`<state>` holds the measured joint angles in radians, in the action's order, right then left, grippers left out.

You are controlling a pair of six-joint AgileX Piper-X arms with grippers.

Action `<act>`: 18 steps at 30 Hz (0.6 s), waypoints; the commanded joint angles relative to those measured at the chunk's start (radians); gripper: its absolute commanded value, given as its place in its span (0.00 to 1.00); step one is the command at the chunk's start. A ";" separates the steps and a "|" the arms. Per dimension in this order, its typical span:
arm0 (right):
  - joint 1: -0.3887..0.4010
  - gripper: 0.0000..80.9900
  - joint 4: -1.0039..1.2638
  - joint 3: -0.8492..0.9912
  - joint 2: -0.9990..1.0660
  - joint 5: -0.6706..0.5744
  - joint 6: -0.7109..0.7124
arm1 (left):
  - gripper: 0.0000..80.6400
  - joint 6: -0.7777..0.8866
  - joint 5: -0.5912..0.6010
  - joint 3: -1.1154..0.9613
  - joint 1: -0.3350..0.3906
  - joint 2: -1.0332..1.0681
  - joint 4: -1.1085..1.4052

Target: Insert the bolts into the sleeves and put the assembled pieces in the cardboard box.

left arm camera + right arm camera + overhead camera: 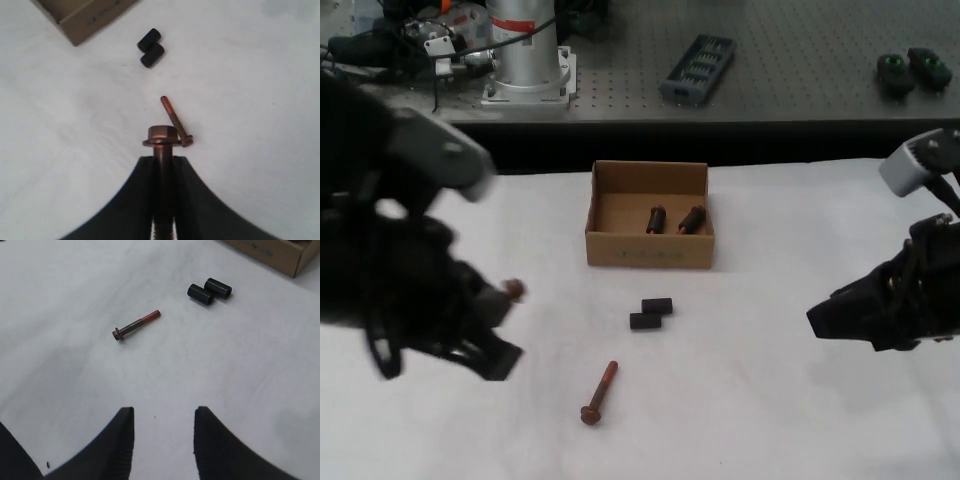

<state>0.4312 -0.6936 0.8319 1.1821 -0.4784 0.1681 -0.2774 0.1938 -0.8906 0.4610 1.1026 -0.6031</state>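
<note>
My left gripper (pixel 163 165) is shut on a copper bolt (pixel 161 145), whose flanged head sticks out past the fingertips; in the high view this bolt's head (pixel 514 290) shows at the left arm's tip. A second bolt (pixel 600 391) lies loose on the white sheet, also seen as bolt (pixel 136 324). Two black sleeves (pixel 651 314) lie side by side in front of the cardboard box (pixel 649 258). The box holds two assembled pieces (pixel 673 219). My right gripper (pixel 164 432) is open above the sheet at the right, apart from the sleeves (pixel 209 291).
The white sheet (pixel 770 400) covers the bench front. Behind it runs a dark perforated bench with a metal post base (pixel 525 60), a black slotted holder (pixel 697 67) and two green-black parts (pixel 913 70).
</note>
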 commanded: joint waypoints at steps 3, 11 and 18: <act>0.001 0.37 0.049 0.003 0.064 -0.002 0.008 | 0.01 0.153 -0.130 0.013 0.001 -0.161 -0.063; 0.001 0.37 0.055 0.149 0.304 0.038 0.028 | 0.01 0.165 -0.138 0.013 0.001 -0.251 -0.082; 0.050 0.37 0.045 0.405 0.542 0.127 0.212 | 0.01 0.165 -0.137 0.013 0.001 -0.256 -0.082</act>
<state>0.4498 -0.6484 1.1202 1.6297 -0.3991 0.2739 -0.1302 0.0674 -0.8774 0.4610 0.8566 -0.6845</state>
